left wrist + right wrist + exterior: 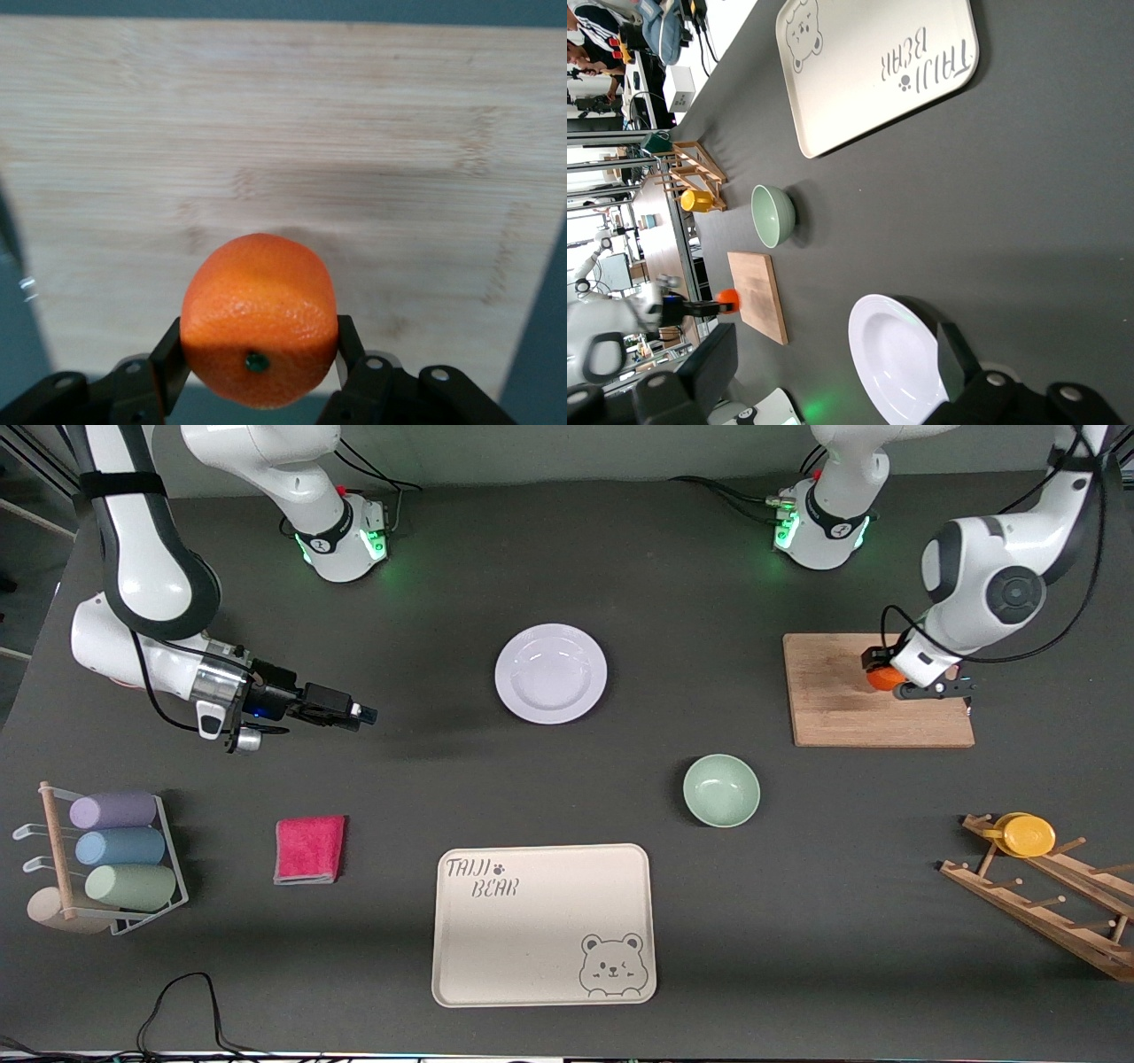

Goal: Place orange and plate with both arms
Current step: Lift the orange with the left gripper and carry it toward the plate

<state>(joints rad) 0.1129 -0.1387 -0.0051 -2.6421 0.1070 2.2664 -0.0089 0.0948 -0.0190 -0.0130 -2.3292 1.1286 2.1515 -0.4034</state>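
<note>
The orange (881,678) (259,319) is gripped between the fingers of my left gripper (889,682) (259,359), just above the wooden cutting board (877,691) (283,177) at the left arm's end of the table. The white plate (550,673) (895,359) lies on the dark table near the middle. My right gripper (359,713) (833,363) is open and empty, high over the table toward the right arm's end, apart from the plate and pointing at it.
A mint-green bowl (721,789) sits nearer the camera than the plate. The cream bear tray (544,924) lies near the front edge. A pink cloth (309,849), a rack of cups (111,859) and a wooden rack with a yellow cup (1028,834) stand along the front.
</note>
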